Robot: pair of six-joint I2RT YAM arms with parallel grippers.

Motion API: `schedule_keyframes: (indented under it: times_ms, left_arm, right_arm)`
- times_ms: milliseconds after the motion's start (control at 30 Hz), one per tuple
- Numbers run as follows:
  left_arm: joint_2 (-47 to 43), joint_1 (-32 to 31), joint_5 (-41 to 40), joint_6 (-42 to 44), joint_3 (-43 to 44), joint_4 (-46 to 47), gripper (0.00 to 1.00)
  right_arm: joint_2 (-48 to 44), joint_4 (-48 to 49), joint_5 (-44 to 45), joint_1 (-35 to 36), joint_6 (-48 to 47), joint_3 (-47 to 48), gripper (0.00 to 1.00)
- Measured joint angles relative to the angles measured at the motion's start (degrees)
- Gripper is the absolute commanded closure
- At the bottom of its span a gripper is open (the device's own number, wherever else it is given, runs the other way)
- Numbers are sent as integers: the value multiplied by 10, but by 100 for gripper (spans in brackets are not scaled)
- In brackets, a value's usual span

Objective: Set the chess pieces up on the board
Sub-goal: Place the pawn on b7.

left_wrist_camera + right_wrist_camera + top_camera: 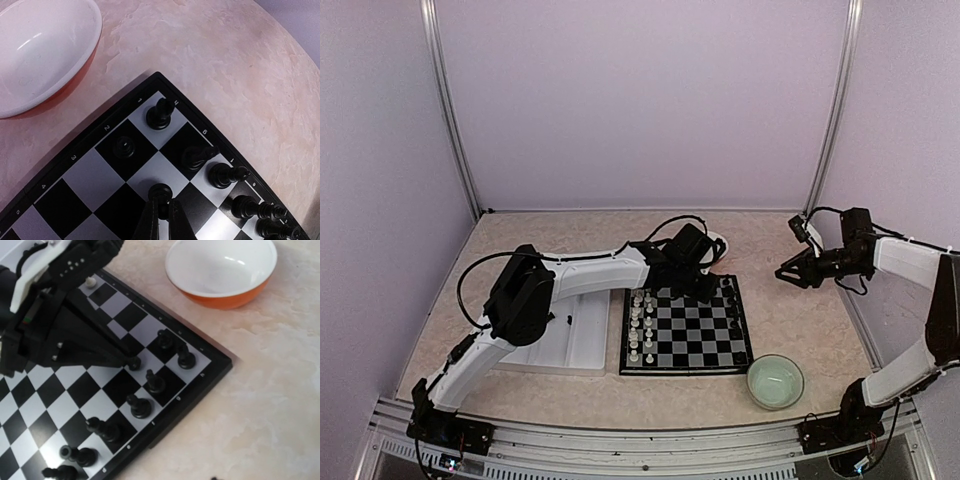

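My left pincer [160,207] is clamped on a black chess piece [159,191] over a square near the 1 o'clock corner of the board [690,340]. My right pincer [787,272] hangs parted and empty at the board's 2 o'clock, above the surface [810,325].

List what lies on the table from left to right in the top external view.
White partitioned tray → white chess pieces on the left columns of the board → black chess pieces along its right edge → pale green bowl.
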Motion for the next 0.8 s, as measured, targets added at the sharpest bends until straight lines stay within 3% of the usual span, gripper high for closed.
schedule_keyframes:
  times_ms: [800]
  left_arm:
    - [12, 2, 12, -15, 15, 7, 78]
  right_arm:
    - [7, 0, -4, 0, -1, 0, 58]
